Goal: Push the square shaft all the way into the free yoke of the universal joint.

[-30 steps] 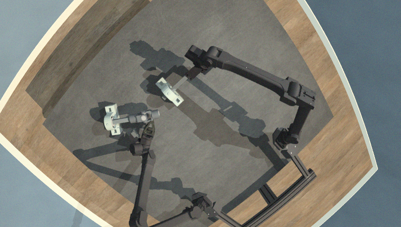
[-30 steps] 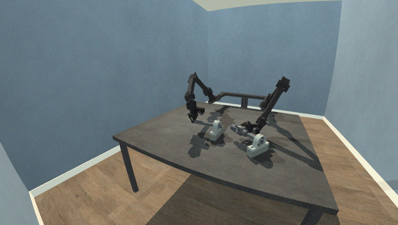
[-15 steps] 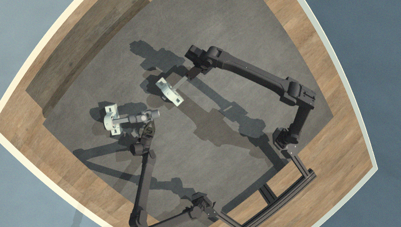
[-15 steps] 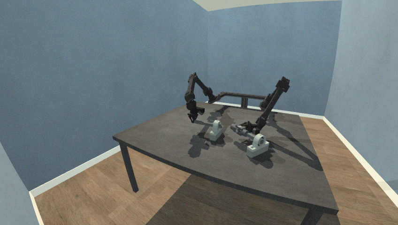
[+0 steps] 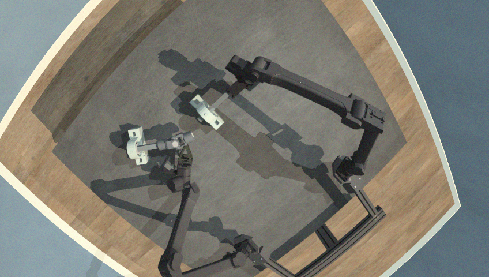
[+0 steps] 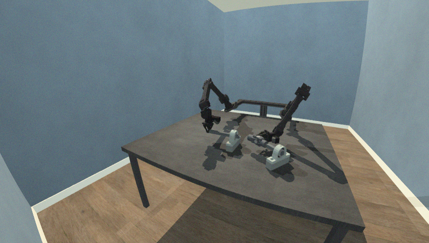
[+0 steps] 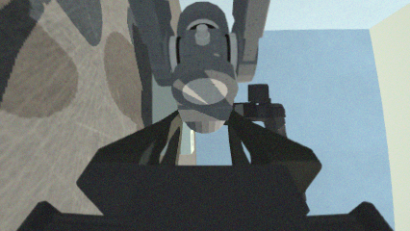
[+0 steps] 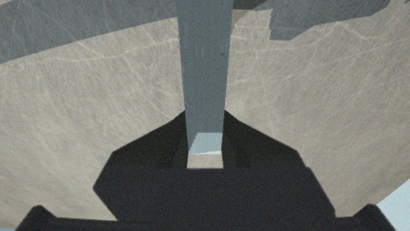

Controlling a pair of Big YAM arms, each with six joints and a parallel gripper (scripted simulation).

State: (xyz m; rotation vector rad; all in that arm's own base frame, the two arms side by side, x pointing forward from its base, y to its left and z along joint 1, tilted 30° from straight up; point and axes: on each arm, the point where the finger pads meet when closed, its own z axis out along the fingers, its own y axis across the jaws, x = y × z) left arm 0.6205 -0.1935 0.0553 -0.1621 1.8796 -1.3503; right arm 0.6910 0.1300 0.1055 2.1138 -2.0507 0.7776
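Observation:
The universal joint (image 5: pixel 169 143) sticks out of a white bearing block (image 5: pixel 136 146), and its free yoke (image 5: pixel 187 137) points toward the table's middle. My left gripper (image 5: pixel 183 152) is shut on that free yoke, which fills the left wrist view (image 7: pixel 204 91) between the fingers. The grey square shaft (image 5: pixel 221 100) passes through a second white bearing block (image 5: pixel 206 111). My right gripper (image 5: pixel 234 89) is shut on the shaft's far end, seen in the right wrist view (image 8: pixel 204 72) between the fingers. A gap separates the shaft's block and the yoke.
Both arms rise from a black frame (image 5: pixel 343 236) at the table's edge. In the exterior view the blocks (image 6: pixel 233 140) (image 6: pixel 278 156) stand near the middle of the dark table, with the arms behind them.

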